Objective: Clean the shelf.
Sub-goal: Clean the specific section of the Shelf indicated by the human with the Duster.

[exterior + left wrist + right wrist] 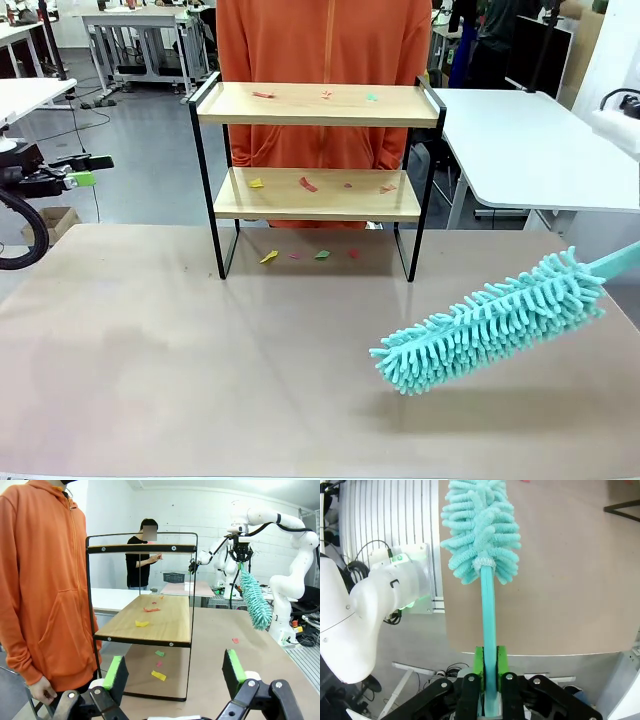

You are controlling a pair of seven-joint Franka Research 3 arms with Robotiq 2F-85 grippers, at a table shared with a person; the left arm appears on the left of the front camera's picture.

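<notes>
Right gripper [489,669] fingers clamp one teal duster [481,525] between them. Left gripper [174,670] fingers stand apart, one two-board shelf [142,641] ahead.

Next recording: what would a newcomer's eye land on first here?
The fluffy teal duster, hanging over the right side of the table with its handle clamped in the right gripper. Behind it stands the shelf, coloured scraps strewn on both boards and on the table beneath, with a person in an orange hoodie behind.

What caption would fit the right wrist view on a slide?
Right gripper shut on the handle of a teal duster, its fluffy head above the brown table.
</notes>
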